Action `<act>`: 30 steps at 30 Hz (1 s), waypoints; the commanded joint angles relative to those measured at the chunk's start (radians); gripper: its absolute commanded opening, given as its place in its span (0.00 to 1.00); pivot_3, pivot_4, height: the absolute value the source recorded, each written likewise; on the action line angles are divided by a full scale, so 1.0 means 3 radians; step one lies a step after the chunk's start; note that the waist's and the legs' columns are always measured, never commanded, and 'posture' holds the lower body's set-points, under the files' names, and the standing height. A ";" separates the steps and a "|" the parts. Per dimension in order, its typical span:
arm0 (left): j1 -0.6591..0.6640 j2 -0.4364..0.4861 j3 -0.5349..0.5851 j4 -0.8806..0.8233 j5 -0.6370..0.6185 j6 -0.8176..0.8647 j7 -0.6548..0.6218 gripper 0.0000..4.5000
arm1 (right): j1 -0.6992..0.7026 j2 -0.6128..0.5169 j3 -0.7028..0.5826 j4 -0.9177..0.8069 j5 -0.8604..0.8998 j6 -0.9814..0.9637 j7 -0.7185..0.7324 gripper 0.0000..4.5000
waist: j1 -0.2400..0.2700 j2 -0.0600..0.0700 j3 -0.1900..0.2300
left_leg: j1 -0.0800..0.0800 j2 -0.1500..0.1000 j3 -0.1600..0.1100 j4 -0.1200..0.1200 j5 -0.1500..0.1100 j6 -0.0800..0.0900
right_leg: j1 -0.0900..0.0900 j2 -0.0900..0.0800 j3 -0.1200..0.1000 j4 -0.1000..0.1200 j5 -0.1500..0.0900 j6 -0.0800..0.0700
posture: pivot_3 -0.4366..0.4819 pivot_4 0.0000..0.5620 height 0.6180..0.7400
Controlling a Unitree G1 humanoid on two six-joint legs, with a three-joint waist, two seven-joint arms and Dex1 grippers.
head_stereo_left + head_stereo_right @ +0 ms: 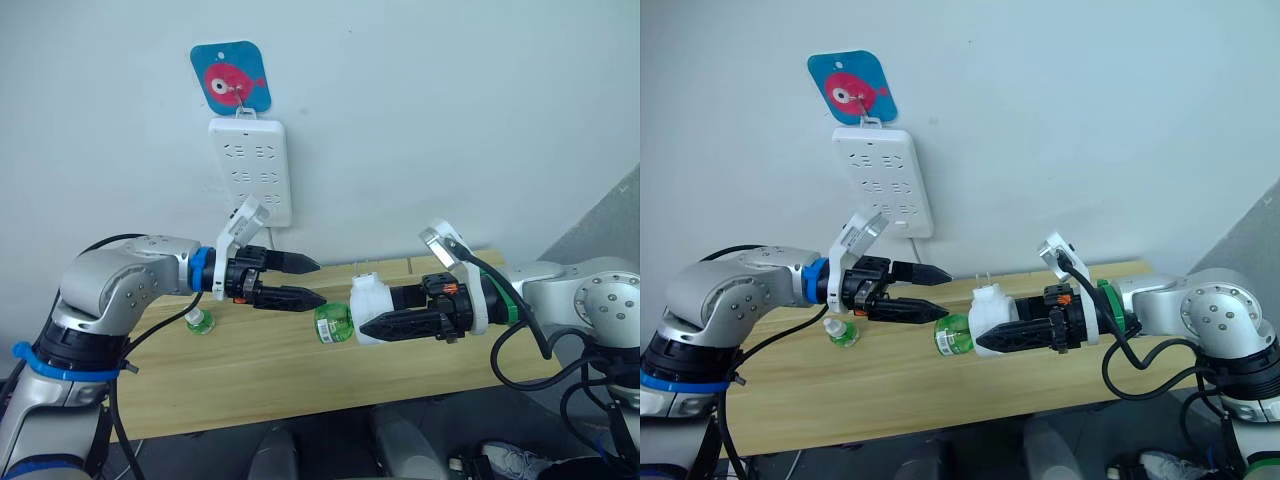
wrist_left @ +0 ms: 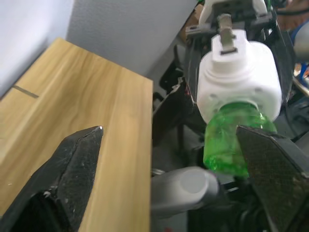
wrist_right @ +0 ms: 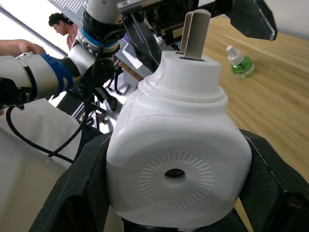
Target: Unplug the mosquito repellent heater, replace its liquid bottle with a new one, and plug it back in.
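Mosquito repellent heater [image 1: 369, 303]: white, unplugged, held above the wooden table [image 1: 300, 375], clenched between the two black fingers of the right gripper [image 1: 372, 327]. Vent hole faces the right wrist camera; plug prongs [image 3: 194, 35] point upward.

Liquid bottle [image 1: 333, 324]: translucent green, seated in the heater, projecting from the end that faces the left gripper.

Left gripper [image 1: 318, 280]: fingers spread apart, grasping nothing. Tips lie just beside the bottle, level with it, not touching. In the left wrist view one finger [image 2: 273, 163] stands close before the bottle, the other well off to the side over the table.

New bottle [image 1: 200, 320]: pale green with white dome cap, upright on the table, below and behind the left gripper, well apart from the heater.

Power strip [image 1: 252, 167]: white, hung on the wall under a blue card with a pink fish [image 1: 231, 79].
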 commanded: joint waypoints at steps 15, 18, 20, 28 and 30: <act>0.1032 -0.0796 0.0361 0.0018 0.1594 -0.4082 -0.0179 1.00 | 0.0011 0.0166 -0.0187 0.0449 0.0834 -0.0082 -0.0905 0.68 | 0.0012 -0.0002 -0.0001 | -0.0001 0.0000 0.0009 0.0003 0.0000 0.0000 | 0.0002 -0.0001 0.0009 -0.0005 0.0006 0.0003 | 0.33 0.25 0.97; 0.0952 -0.0953 0.0281 0.0173 0.1737 -0.4261 -0.0055 1.00 | 0.0004 0.0234 -0.0156 0.0493 0.1027 -0.0158 -0.1123 0.68 | 0.0007 -0.0002 -0.0002 | 0.0000 -0.0001 0.0012 0.0005 0.0000 0.0000 | 0.0003 -0.0001 0.0013 -0.0006 0.0008 0.0007 | 0.32 0.25 0.97; 0.0923 -0.0998 0.0243 0.0253 0.1774 -0.4364 -0.0041 1.00 | -0.0001 0.0263 -0.0135 0.0512 0.1121 -0.0200 -0.1235 0.68 | 0.0000 -0.0003 -0.0002 | 0.0000 -0.0001 0.0012 0.0006 0.0000 0.0001 | 0.0004 -0.0001 0.0013 -0.0006 0.0009 0.0008 | 0.32 0.25 0.97; 0.0778 -0.1078 0.0090 0.0491 0.1827 -0.4609 0.0036 1.00 | 0.0005 0.0343 -0.0072 0.0504 0.1313 -0.0311 -0.1498 0.68 | -0.0015 -0.0002 -0.0003 | 0.0000 0.0000 0.0010 0.0004 0.0000 0.0001 | 0.0003 0.0000 0.0011 -0.0005 0.0010 0.0007 | 0.32 0.24 0.97; 0.0751 -0.1084 0.0073 0.0516 0.1812 -0.4629 0.0039 1.00 | 0.0012 0.0344 -0.0060 0.0493 0.1328 -0.0322 -0.1516 0.68 | -0.0015 -0.0002 -0.0003 | 0.0000 0.0000 0.0011 0.0005 0.0000 0.0001 | 0.0003 0.0000 0.0012 -0.0005 0.0010 0.0007 | 0.32 0.24 0.97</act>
